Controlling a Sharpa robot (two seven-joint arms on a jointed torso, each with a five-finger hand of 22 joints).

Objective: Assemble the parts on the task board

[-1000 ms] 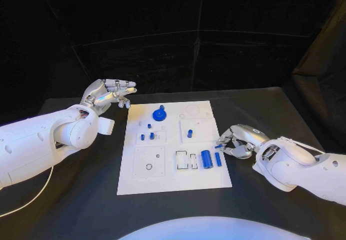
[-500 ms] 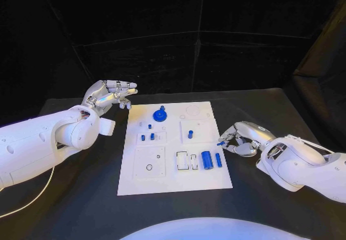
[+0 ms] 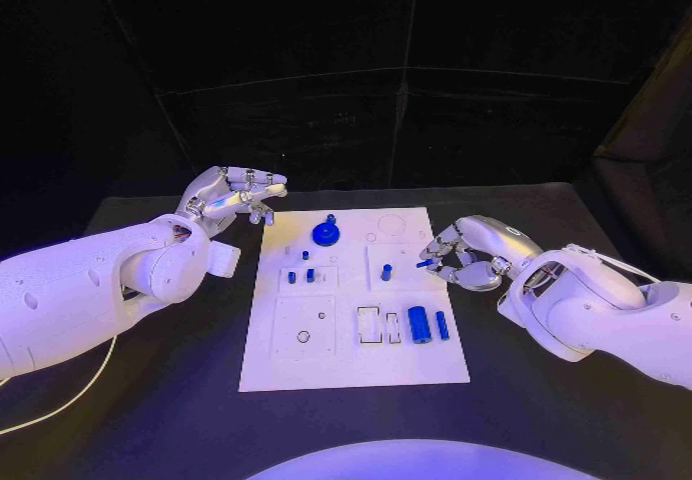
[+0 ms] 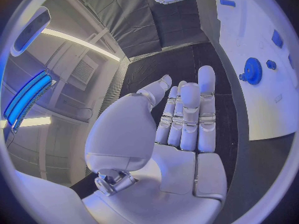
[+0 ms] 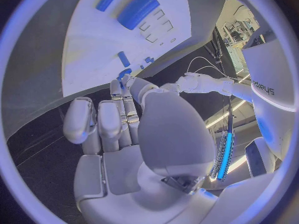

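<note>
White and long, the task board lies on the black table with its long axis running from the robot's side toward the far edge. Near the board's right edge, toward its near end, a thick blue cylinder and a thin blue pin lie side by side, both with their long axes along the board's. A blue gear sits near the board's far end, with small blue pegs standing in the plate toward its left side and another blue peg right of them.

At the board's right edge, beyond the cylinder and pin, the right hand hovers with its fingers curled in, pinching a small blue part at the fingertips (the part points left, toward the board's middle). The left hand hangs off the board's far-left corner, fingers loosely apart, holding nothing. Bare table borders the board on every side.
</note>
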